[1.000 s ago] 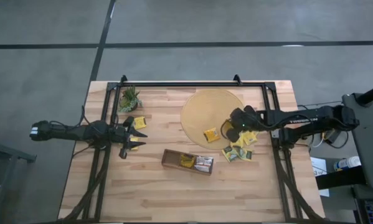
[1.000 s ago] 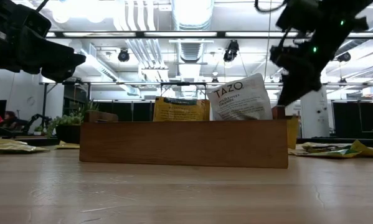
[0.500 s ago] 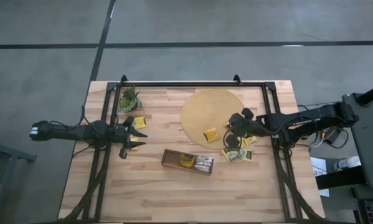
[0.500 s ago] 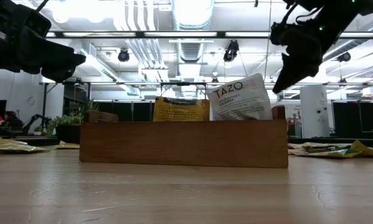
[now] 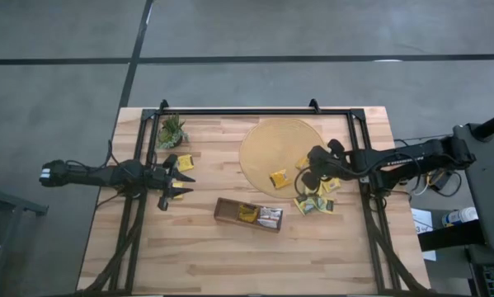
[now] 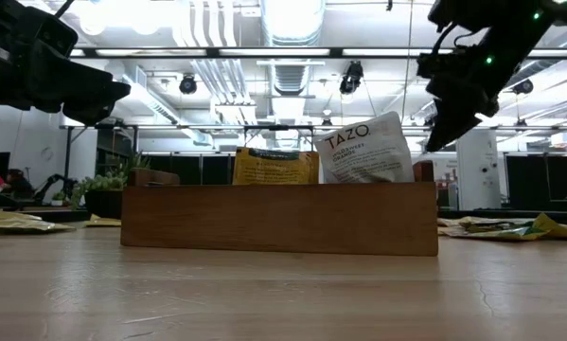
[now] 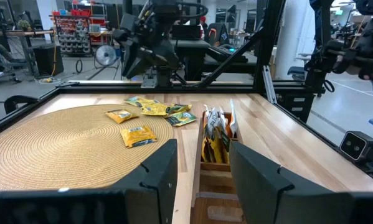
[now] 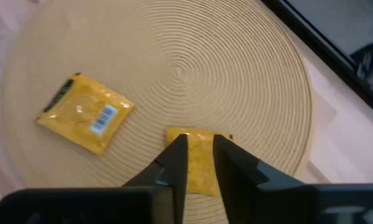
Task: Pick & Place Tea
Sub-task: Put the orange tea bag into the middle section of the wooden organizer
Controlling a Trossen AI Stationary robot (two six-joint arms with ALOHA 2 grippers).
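Note:
The tea is several small yellow sachets. One sachet [image 5: 279, 177] lies flat on the round woven mat [image 5: 267, 140], and a second sachet [image 8: 198, 158] lies at the mat's right edge. More sit in a pile [image 5: 315, 202] right of the mat. My right gripper [image 8: 200, 138] hangs above that second sachet, pointing down at a slant, open by a narrow gap through which the sachet shows. It stands well above the table in the low view [image 6: 433, 142]. My left gripper [image 7: 205, 180] waits at the table's left, level and open, with nothing between its fingers.
A dark brown oblong tray [image 5: 248, 214] near the table's middle holds a yellow sachet [image 6: 275, 166] and a white one [image 6: 363, 150] standing upright. A small green plant [image 5: 171, 130] stands at the far left, with one sachet [image 5: 184, 162] beside my left gripper. A black frame [image 5: 255, 110] rims the table.
My right gripper has turned and tipped a little above the mat's right edge, and its fingertips stand slightly higher in the low view. The sachets on the mat have stayed where they were.

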